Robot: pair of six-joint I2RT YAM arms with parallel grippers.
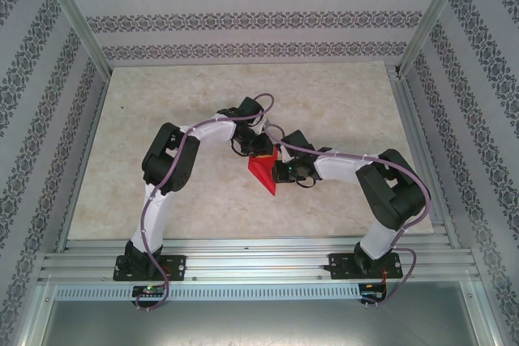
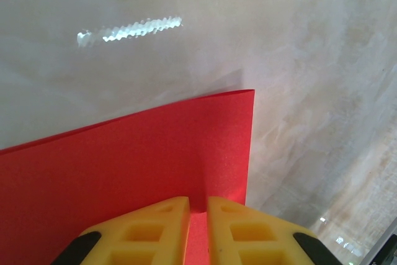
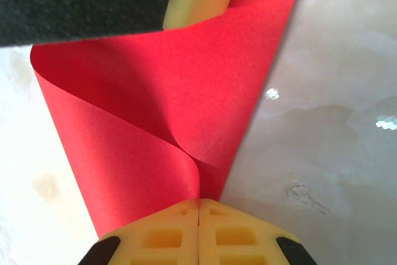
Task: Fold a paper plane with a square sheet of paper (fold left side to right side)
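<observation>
The right gripper (image 3: 198, 204) is pinched fully closed on a curled, doubled edge of the red sheet of paper (image 3: 186, 110), and the left gripper (image 2: 198, 206) is nipped nearly closed on another edge of it. The sheet lies between them on the middle of the table (image 1: 340, 103), bent over on itself but not creased, so the left-to-right fold looks half made. Next, I judge, the edges need lining up and pressing flat on the table.
</observation>
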